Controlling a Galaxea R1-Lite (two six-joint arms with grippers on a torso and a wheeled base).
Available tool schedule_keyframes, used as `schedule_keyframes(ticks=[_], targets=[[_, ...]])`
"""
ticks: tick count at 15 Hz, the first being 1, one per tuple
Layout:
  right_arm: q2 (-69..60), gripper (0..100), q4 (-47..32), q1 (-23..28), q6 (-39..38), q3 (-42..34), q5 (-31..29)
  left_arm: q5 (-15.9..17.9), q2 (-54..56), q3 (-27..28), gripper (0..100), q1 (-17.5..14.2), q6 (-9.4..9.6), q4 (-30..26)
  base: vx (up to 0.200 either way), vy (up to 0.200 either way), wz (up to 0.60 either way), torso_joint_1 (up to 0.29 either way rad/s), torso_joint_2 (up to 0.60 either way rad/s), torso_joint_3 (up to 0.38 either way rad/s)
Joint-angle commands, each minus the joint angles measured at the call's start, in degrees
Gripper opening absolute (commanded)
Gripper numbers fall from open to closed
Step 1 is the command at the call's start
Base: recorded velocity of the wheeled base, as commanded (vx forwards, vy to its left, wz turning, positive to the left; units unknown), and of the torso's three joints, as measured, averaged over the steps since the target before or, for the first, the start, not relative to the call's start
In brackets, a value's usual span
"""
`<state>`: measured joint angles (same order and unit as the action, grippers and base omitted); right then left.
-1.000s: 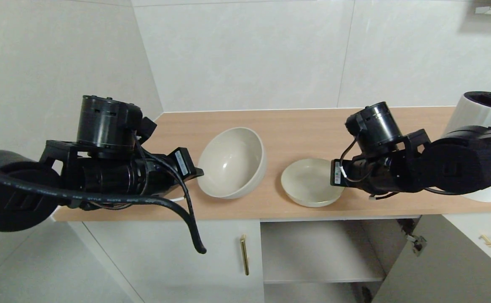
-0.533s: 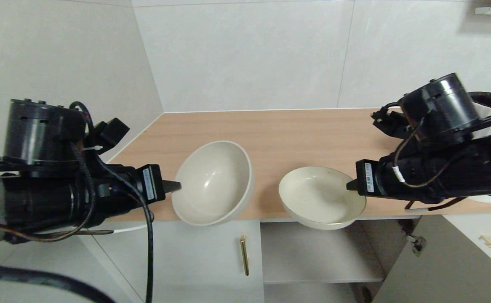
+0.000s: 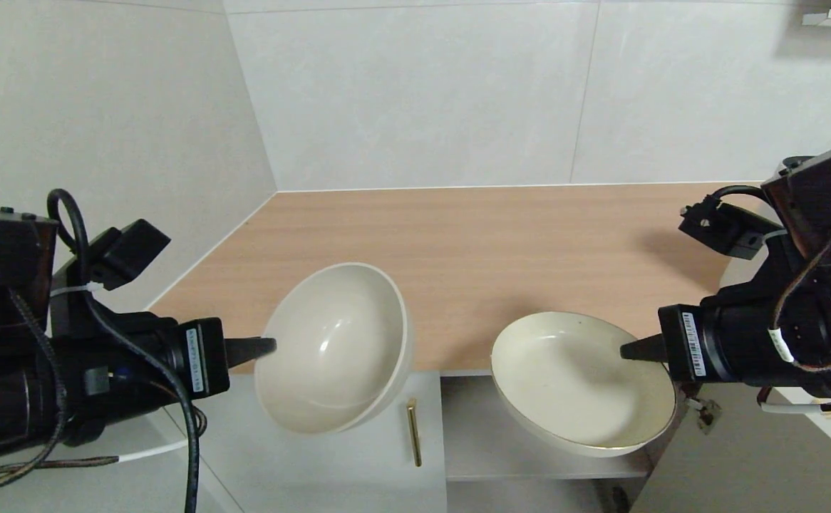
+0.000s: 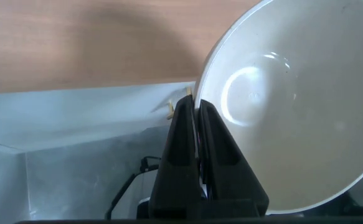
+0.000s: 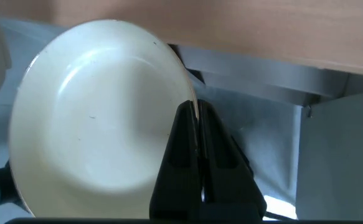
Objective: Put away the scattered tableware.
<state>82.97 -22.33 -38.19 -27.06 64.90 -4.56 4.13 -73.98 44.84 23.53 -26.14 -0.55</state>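
The deep bowl (image 3: 337, 349) is plain glossy cream with a round bottom and a bright highlight on its inner wall. It is tipped up on edge with its mouth towards the head camera. It hangs in the air just off the bench's (image 3: 472, 235) front edge, towards the bench's left end. The shallow dish (image 3: 579, 381) is the same cream with a thin darker line round its rim. It is also tilted and hangs off the bench's front edge, further right.

The left gripper (image 3: 262, 348) has its jaws pinched nearly together on the deep bowl's rim, one inside the wall and one outside. The right gripper (image 3: 633, 349) has its jaws clamped just as narrowly across the shallow dish's rim.

Under the bench are a closed cabinet door with a gold handle (image 3: 413, 431) and an open bay with a shelf (image 3: 529, 467).
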Motion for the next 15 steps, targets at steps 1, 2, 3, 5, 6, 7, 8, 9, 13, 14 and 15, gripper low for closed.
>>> schedule_keyframes(ticks=[1,2,3,5,6,7,8,9,13,14,15], targets=[[-0.4,0,0.0,-0.1,0.1,-0.7,0.0,0.0,-0.4,-0.4,0,0.5,-0.05,0.0,-0.2,0.0,0.0,0.002,0.0,0.002],[-0.3,0,0.0,-0.5,0.1,-0.8,0.0,0.0,-0.5,-0.4,0,0.6,-0.05,0.0,-0.2,0.0,0.0,0.012,0.0,-0.002],[-0.2,0,0.1,-0.8,0.1,-0.9,0.0,0.0,-0.5,-0.5,0,1.1,-0.05,0.0,-0.2,0.0,0.0,0.017,0.0,-0.007],[0.1,0,1.2,-0.8,0.1,-1.4,-0.1,0.0,-0.5,-0.5,0,1.9,-0.05,0.0,-0.1,0.0,0.0,-0.004,0.0,-0.001],[0.1,0,2.4,-0.7,0.1,-2.1,-0.1,0.0,-1.1,-0.5,0,2.0,-0.05,0.1,0.0,0.0,0.0,0.0,0.0,0.0],[0.2,0,3.0,-0.7,0.5,-2.7,-0.2,0.0,-1.4,-0.6,0,2.0,0.03,0.1,0.0,0.0,0.0,0.0,0.0,0.0],[0.2,0,3.4,-0.7,1.7,-3.3,-0.3,0.0,-1.9,-0.8,0,2.0,0.03,0.1,0.0,0.0,0.0,0.0,0.0,0.0],[0.5,0,4.2,-0.6,2.2,-4.0,-0.4,0.0,-2.1,-1.0,0,2.1,0.03,0.2,0.0,0.0,0.0,0.0,0.0,0.0],[2.3,0,5.5,-0.4,2.2,-4.5,-1.2,0.0,-2.4,-1.0,0,2.3,-0.05,0.2,0.0,0.0,0.0,0.0,0.0,0.0],[2.7,0,5.5,-0.3,2.2,-4.6,-1.3,0.0,-2.7,-1.0,0,2.3,0.03,0.2,0.0,0.0,0.0,0.0,0.0,0.0],[3.0,0,5.5,-0.3,2.2,-4.6,-1.3,0.1,-3.0,-1.1,0,2.3,0.03,0.2,0.0,0.0,0.0,0.0,0.0,0.0]])
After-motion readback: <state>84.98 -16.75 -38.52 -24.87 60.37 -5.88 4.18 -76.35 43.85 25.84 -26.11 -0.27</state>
